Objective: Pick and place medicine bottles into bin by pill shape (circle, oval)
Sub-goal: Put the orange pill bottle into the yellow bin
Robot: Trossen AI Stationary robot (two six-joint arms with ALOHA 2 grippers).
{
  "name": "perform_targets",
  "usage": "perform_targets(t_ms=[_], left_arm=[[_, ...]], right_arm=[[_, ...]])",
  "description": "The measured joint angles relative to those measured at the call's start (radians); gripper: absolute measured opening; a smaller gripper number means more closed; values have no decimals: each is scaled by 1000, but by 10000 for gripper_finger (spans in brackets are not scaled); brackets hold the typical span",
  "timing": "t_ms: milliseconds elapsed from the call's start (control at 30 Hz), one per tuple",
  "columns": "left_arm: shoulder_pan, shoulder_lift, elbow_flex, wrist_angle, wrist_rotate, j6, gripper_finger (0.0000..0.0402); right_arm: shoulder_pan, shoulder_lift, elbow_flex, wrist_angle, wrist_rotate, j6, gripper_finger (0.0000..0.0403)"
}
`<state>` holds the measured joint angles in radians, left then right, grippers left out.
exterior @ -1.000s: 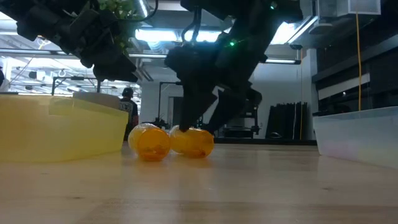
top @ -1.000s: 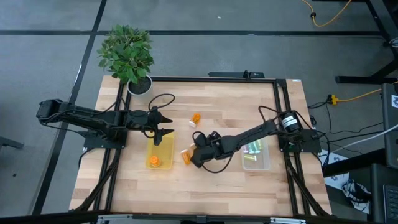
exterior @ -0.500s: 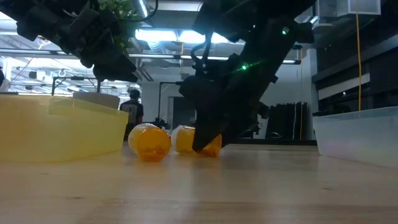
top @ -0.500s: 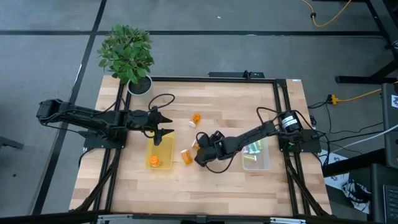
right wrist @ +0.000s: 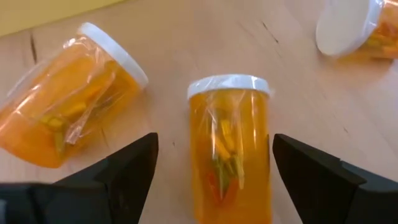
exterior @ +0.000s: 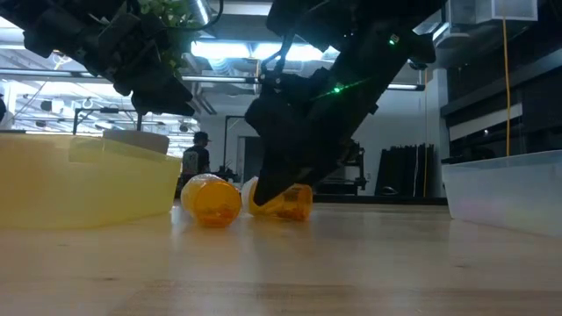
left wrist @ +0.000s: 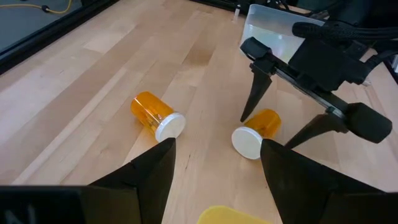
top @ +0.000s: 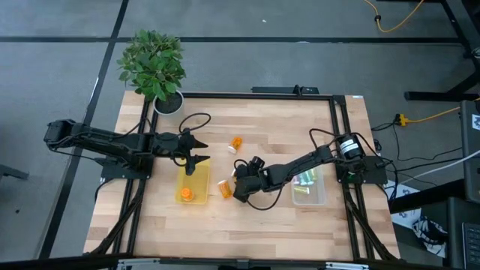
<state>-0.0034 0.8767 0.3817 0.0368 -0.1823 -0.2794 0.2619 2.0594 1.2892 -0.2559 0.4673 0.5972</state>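
Right gripper over a bottle, left arm waiting

We see the left gripper [top: 196, 149] above the opaque yellow tray [top: 196, 178], jaws spread; the right gripper [right wrist: 211, 163], jaws released, straddles a lying white-capped translucent orange bottle [right wrist: 230, 140], its base cut off on the wooden worktop [top: 285, 127].

my tool [right wrist: 211, 171]: dark
bottles [right wrist: 231, 143]: translucent orange, white caps
left bin [top: 193, 180]: yellow
right bin [top: 309, 193]: clear
tabletop [top: 247, 225]: pale wood

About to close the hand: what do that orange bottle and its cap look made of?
Orange bottle: apparently translucent, glossy plastic; its contents show through the wall. Cap: looks like opaque white plastic, smooth, with a rolled rim.
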Motion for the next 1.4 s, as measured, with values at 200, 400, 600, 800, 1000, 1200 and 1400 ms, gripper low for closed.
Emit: perform_targets(t_ms=[200,400,600,800,1000,1200,1400], left_arm=[[0,0,0,0,0,0,229],[0,0,0,0,0,0,229],[0,0,0,0,0,0,229],[0,0,0,0,0,0,229],[0,0,0,0,0,0,229],[0,0,0,-1,0,0,229],[0,0,0,1,0,0,229]], right_arm=[[0,0,0,-3,-20,0,305],[0,0,0,-3,-23,4,250],[-6,0,0,-3,-24,28,197],[-10,0,0,-3,-1,20,175],[-9,-26,44,-7,10,-56,172],[26,-27,137,39,-29,-183,171],[49,-27,160,279,-186,-357,171]])
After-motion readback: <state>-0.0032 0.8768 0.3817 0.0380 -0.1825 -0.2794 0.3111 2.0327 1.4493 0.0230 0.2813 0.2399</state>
